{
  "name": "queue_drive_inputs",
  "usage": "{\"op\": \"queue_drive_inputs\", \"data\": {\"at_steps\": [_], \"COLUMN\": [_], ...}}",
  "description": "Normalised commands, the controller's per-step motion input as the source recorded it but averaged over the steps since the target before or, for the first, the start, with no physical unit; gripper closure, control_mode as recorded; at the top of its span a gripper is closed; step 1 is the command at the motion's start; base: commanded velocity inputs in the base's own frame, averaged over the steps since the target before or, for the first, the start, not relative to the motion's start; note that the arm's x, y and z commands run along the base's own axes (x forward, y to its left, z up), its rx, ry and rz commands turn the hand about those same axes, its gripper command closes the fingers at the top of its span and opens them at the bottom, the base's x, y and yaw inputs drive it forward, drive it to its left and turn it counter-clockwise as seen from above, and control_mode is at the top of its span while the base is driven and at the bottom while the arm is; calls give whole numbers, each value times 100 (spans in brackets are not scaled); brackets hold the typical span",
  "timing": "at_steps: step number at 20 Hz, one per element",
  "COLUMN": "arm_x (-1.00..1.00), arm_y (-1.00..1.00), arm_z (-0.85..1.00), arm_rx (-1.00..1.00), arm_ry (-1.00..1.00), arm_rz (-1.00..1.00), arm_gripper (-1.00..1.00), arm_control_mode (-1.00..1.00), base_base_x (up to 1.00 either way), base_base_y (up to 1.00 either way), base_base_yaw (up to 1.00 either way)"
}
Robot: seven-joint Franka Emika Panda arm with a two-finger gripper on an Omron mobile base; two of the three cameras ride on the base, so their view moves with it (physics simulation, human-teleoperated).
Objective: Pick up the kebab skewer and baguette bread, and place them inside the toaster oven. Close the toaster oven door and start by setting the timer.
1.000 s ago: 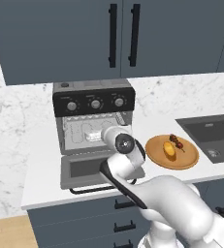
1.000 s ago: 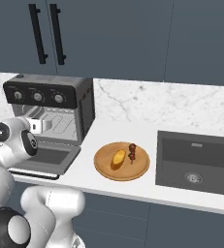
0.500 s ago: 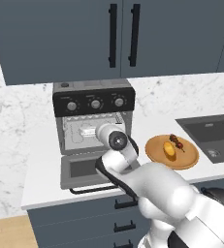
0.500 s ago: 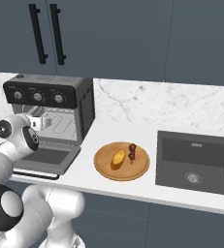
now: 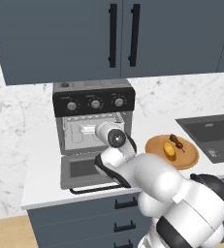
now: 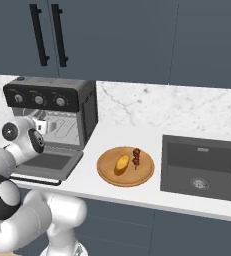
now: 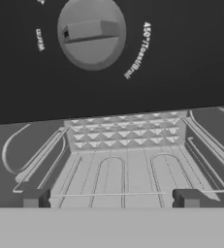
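Arm swung left since earlier, jaws spread empty before toaster oven (image 7: 123, 160) cavity, under a knob (image 7: 91, 32).

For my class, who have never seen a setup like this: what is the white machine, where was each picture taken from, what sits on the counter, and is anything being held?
It is a rendered kitchen. The white machine is a robot arm on a driving base. Two pictures come from cameras on that base, behind the arm to its left and right. The third comes from a camera on its hand, looking past the gripper into the toaster oven, under one of its knobs. The jaws stand open and hold nothing. The toaster oven door hangs open. Beside the oven a wooden plate carries the baguette bread and the kebab skewer. A sink lies further right.
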Motion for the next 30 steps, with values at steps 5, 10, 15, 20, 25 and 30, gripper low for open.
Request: {"op": "queue_drive_inputs", "data": {"at_steps": [5, 10, 15, 20, 25, 30], "arm_x": [30, 5, 20, 10, 11, 22], "arm_y": [-5, 0, 0, 0, 0, 0], "arm_z": [-1, -31, -3, -3, -13, 0], "arm_rx": [0, 0, 0, 0, 0, 0], "arm_ry": [2, 5, 1, 0, 0, 0], "arm_rz": [-1, 0, 0, 0, 0, 0], "arm_gripper": [-100, -100, -100, -100, -100, -100], "arm_control_mode": [-100, -100, -100, -100, -100, -100], "base_base_x": [0, 0, 0, 0, 0, 0], "base_base_y": [0, 0, 0, 0, 0, 0], "base_base_yaw": [0, 0, 0, 0, 0, 0]}}
